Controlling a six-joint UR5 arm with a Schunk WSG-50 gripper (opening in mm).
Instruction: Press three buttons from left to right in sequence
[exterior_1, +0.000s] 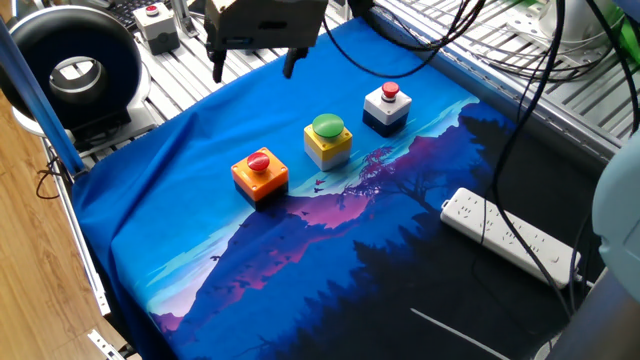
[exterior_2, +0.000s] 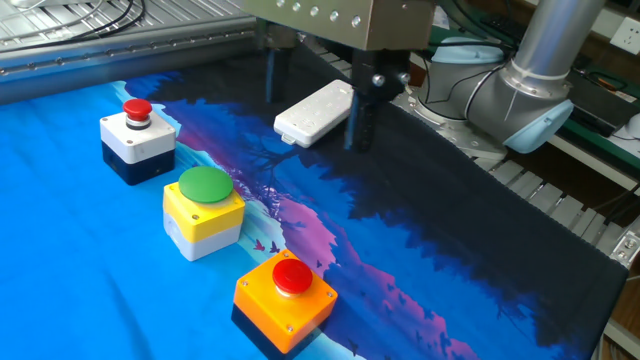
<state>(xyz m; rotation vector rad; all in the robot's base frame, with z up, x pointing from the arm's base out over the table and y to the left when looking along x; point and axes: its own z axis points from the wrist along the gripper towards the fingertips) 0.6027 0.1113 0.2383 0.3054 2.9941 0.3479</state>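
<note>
Claw (exterior_1: 254, 68) open, aloft, clear of buttons (exterior_1: 327, 139)

No readable text, labels, brands, numbers or signs anywhere in either view; any markings too small to read.

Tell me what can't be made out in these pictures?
- Gripper: body cut off by the top edge in both views; only its lower part and the two separated fingers show.
- Power strip: its far end is hidden behind the fingers.
- Grey boxes: small and one hidden behind the gripper.
</note>
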